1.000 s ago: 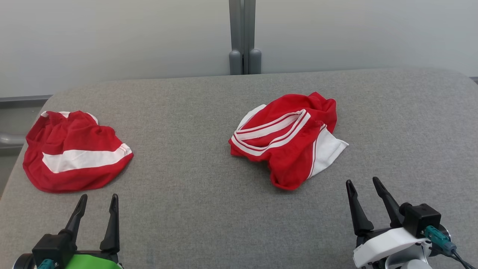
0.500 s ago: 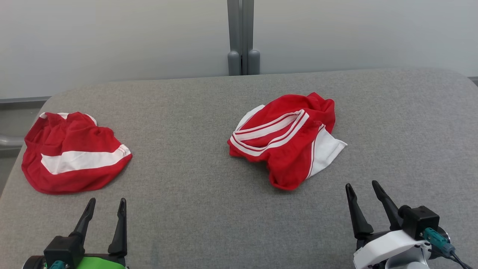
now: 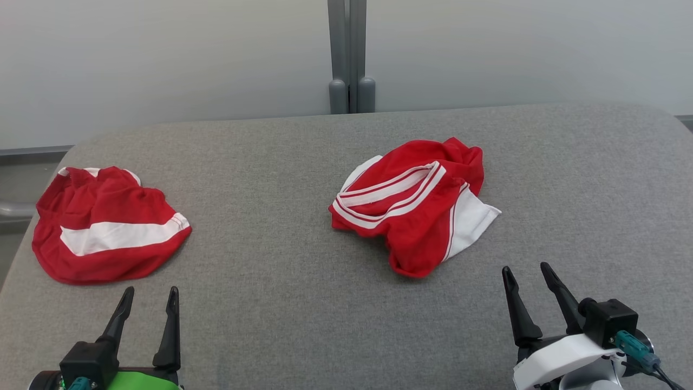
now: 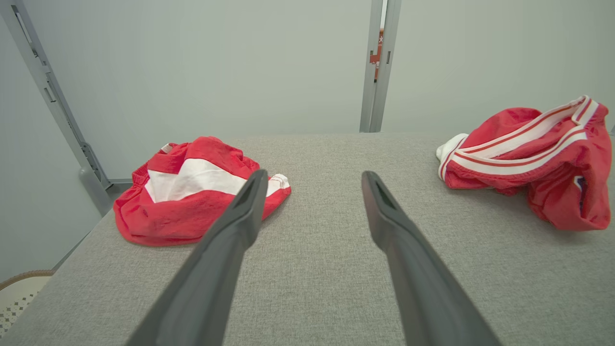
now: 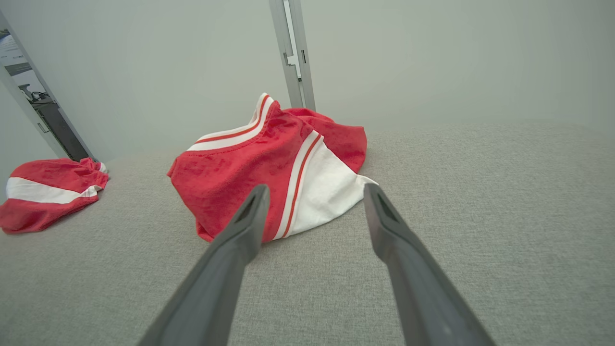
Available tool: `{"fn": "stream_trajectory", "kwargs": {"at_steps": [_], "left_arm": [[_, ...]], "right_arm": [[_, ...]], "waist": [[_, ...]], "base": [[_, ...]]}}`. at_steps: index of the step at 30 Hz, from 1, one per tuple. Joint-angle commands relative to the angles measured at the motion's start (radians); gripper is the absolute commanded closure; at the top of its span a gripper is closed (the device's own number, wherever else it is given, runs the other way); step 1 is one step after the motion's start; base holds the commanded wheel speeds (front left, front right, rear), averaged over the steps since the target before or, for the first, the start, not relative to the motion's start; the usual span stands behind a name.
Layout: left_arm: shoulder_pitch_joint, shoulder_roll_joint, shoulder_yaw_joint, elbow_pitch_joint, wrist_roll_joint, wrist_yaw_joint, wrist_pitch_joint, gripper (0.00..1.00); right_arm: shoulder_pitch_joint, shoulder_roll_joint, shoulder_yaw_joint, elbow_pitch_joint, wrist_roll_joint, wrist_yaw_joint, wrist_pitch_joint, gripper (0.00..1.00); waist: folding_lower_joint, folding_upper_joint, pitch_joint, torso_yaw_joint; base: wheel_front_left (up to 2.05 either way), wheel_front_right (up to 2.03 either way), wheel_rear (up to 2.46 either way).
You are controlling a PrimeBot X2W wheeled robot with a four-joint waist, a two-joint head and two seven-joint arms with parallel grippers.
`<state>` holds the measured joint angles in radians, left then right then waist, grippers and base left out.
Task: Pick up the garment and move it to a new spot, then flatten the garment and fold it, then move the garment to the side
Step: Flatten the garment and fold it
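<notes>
A grey fabric-covered worktop [image 3: 303, 314] runs from the near edge to a far edge with rounded corners, backed by a pale wall [image 3: 162, 65] split by a grey upright post [image 3: 351, 54]. A broad band of bare cloth lies between the two garments, along the whole near side and from the middle out to the right-hand edge.

The crumpled garment [image 3: 417, 211], red with white bands and thin red-and-white stripes, sits bunched a little right of centre, well clear of every edge, a white panel spilling toward the robot's right. A second garment [image 3: 103, 227], red with one wide white band, lies flatter at the far left, close beside the worktop's left edge and well apart from the first.

The left hand [image 3: 150, 291] hovers over the near-left cloth just short of the second garment, fingers spread and holding nothing. The right hand [image 3: 524, 267] hangs at the near right, near the crumpled garment's lower hem, likewise spread and empty.

In the left wrist view a small orange label [image 4: 377, 53] shows on the post, its marks too small to read; a dark patch [image 4: 581, 185] on the crumpled garment is equally illegible.
</notes>
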<state>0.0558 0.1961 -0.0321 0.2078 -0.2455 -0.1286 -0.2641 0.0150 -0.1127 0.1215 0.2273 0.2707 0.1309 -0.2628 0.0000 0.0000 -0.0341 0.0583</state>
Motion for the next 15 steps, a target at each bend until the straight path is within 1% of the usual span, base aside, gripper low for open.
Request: {"fn": "stream_trajectory", "kwargs": {"at_steps": [1,15], "left_arm": [[-0.01,0.004,0.003,0.003,0.002,-0.003,-0.001,0.0],[-0.009,0.007,0.012,0.007,0.006,-0.003,-0.001,0.0]], "right_arm": [[0.009,0.0,-0.003,0.002,-0.007,0.0,-0.003,0.0],[0.011,0.0,-0.003,0.004,-0.005,0.0,-0.003,0.0]], "waist": [[0.0,0.0,-0.001,0.001],[0.0,0.0,-0.009,0.006]], "base": [[0.0,0.0,0.0],[0.0,0.0,0.0]]}}
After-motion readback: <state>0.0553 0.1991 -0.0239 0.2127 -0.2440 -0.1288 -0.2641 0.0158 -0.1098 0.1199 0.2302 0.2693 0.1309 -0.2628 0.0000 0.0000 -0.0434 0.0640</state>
